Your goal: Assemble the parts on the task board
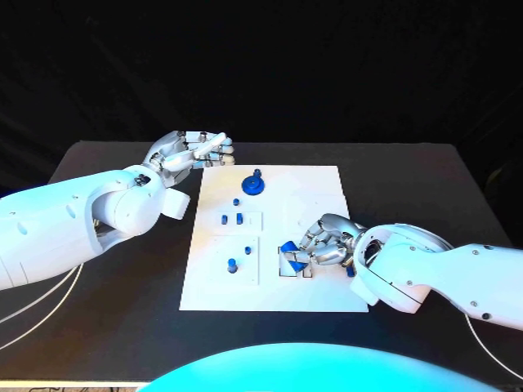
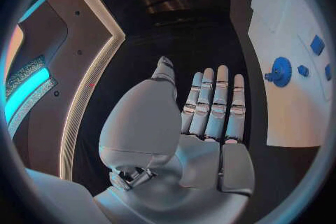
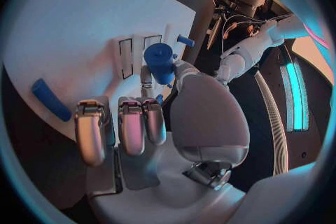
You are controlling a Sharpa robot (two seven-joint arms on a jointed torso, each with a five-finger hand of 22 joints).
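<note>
a white board (image 1: 320, 294) lay in the middle of a black table (image 1: 426, 180), seen from above; small blue parts were scattered on it, and the job was to fit them into place.

the right hand (image 1: 327, 243) came in from the lower right of the frame and sat low over the board's right side, fingers curled; in the right wrist view it pinched a short blue peg (image 3: 161, 64) between thumb and a fingertip, the peg upright above the board, probably so it could be lowered end-first into a hole; the same peg showed blue at the fingers in the head view.

the left hand (image 1: 191, 151) rested at the upper left of the frame, just off the board's top left corner, holding nothing; in its own wrist view the fingers (image 2: 213, 101) lay flat, straight and side by side; it seemed parked clear of the work.

a blue gear (image 1: 253, 185) sat near the board's upper edge; two small pegs (image 1: 231, 218) stood in a recessed square at centre left, and another peg (image 1: 231, 264) stood in a lower square; a long blue bar (image 3: 50, 99) lay flat on the board in the right wrist view.

judging by these loose pieces, the assembly was only partly done.
</note>
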